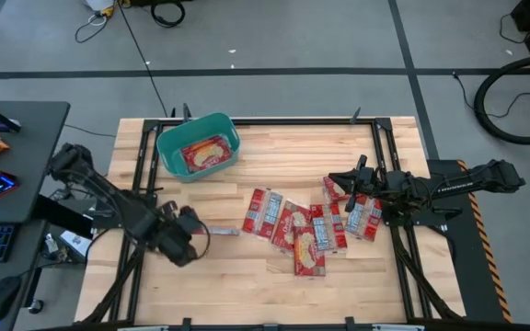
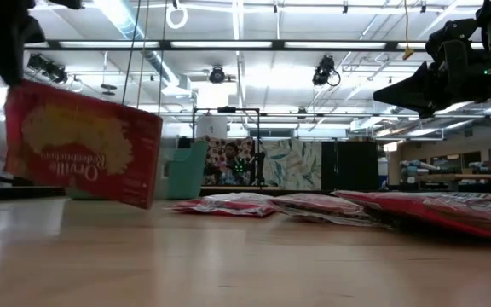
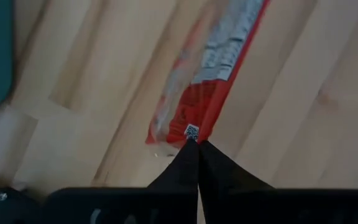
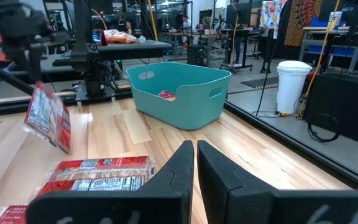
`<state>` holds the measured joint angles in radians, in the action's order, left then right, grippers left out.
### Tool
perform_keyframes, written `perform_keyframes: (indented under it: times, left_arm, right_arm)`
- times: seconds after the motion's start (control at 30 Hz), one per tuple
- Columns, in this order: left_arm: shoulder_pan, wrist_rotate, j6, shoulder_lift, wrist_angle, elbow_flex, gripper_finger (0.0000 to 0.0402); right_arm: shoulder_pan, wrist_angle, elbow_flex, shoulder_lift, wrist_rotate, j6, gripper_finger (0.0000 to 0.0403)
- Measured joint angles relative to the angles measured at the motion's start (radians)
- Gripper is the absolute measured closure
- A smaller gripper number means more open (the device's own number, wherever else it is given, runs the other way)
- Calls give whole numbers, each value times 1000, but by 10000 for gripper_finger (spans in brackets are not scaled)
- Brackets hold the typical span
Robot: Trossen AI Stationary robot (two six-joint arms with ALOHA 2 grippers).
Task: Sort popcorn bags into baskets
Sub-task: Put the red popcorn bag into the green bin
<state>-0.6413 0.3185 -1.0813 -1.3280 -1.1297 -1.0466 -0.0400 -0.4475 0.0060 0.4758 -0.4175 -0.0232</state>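
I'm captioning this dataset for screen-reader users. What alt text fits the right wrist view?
Seen past the right gripper, whose dark fingers are nearly closed on nothing, a teal basket stands on the wooden table with a red packet inside. The left gripper holds a popcorn bag in the air, and another bag lies flat just ahead.

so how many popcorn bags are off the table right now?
2: a bag in the teal tub, another bag in the left end effector. The tub may hide more.
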Motion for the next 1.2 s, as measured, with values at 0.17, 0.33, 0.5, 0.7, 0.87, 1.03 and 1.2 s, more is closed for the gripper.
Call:
perform_keyframes:
  times: [0.17,0.33,0.5,0.7,0.87,1.03,1.2]
  left_arm:
    - [56,10,51,85,-21,0,401]
    - [117,11,136,141,-23,-1,402]
    - [177,6,228,146,-27,-1,401]
    - [260,-43,292,146,-23,-4,401]
    - [325,-52,341,146,-37,-48,401]
    - [394,-32,383,146,-108,-124,401]
    - [466,-27,426,146,-157,-165,401]
  right_arm:
    - [0,0,0,0,0,0,377]
    - [0,0,0,0,0,0,377]
    - [0,0,0,0,0,0,377]
    - [0,0,0,0,0,0,377]
    - [0,0,0,0,0,0,377]
    - [0,0,0,0,0,0,377]
    - [0,0,0,0,0,0,377]
